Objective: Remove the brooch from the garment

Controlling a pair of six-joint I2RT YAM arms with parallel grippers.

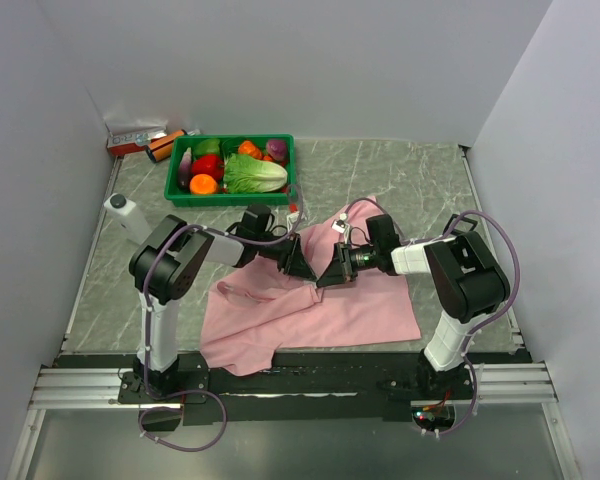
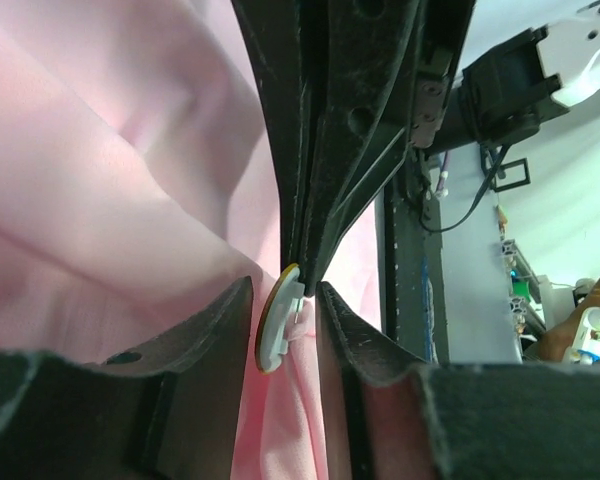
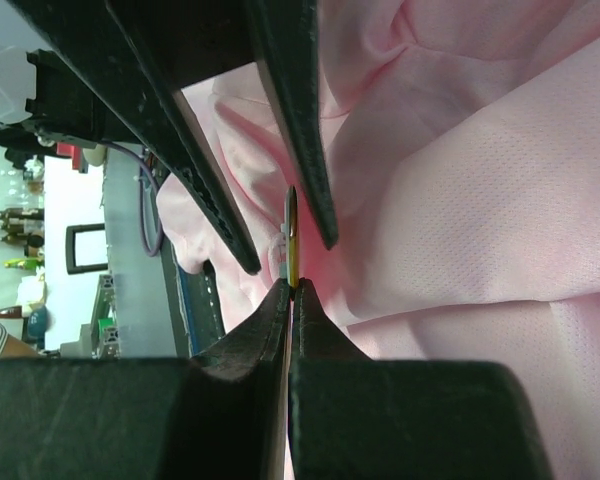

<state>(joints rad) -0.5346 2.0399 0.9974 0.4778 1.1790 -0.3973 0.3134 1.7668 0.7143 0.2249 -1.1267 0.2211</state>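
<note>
On garment | brooch inside left gripper | slim gaps both sides

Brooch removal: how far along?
Done: left gripper and right gripper are both at the brooch. In hand: left's fingers bracket it, right is shut at its edge. To do: brooch still on the shirt, not pulled free.

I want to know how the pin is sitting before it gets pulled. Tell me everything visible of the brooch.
The brooch is a small round disc seen edge-on: pale face, yellow-brown rim, with a white plastic-looking clasp on one side. It sits against the pink garment. The fingers of the left gripper flank it closely; whether they touch it is unclear. The right gripper is shut, its tips meeting at the disc's edge.
</note>
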